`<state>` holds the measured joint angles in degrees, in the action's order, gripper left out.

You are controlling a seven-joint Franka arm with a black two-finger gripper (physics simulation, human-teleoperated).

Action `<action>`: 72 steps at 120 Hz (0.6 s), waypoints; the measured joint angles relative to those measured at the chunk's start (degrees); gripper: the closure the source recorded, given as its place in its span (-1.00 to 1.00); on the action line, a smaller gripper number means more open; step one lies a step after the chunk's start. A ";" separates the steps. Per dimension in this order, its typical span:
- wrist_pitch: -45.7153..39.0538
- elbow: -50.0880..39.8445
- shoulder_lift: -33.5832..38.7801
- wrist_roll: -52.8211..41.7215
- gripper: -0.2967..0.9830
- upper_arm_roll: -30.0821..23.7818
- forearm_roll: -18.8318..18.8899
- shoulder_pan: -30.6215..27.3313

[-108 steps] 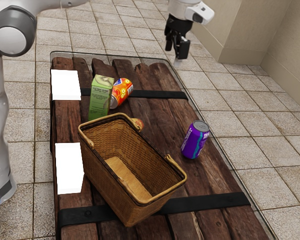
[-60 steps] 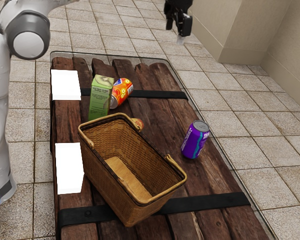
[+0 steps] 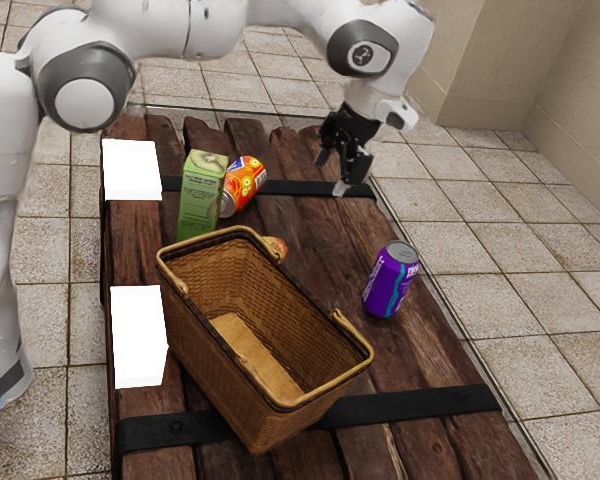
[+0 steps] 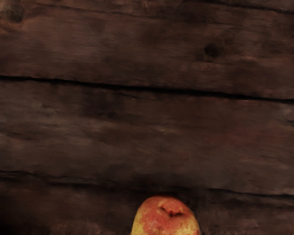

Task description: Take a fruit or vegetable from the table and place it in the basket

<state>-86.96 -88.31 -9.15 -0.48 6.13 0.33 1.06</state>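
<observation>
Exterior view: one basket, seemingly one fruit.

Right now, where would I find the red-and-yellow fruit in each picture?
Exterior view: near the middle, the fruit peeks out from behind the basket's rim.
Wrist view: at the lower edge, slightly right of centre, partly cut off.
Shared landmark: the dark wooden planks.

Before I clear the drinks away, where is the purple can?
The purple can stands on the table, toward the exterior view's right of the wicker basket.
</observation>
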 joint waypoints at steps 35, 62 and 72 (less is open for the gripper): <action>-16.05 -17.82 8.13 -0.05 -0.54 0.00 -1.09 -0.77; -20.39 -25.95 12.77 -0.07 -0.54 0.09 -1.07 -0.95; -22.03 -28.76 13.63 -0.09 -0.54 1.08 -0.97 -0.07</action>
<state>-108.99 -117.06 4.48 -0.57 7.21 -0.64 0.98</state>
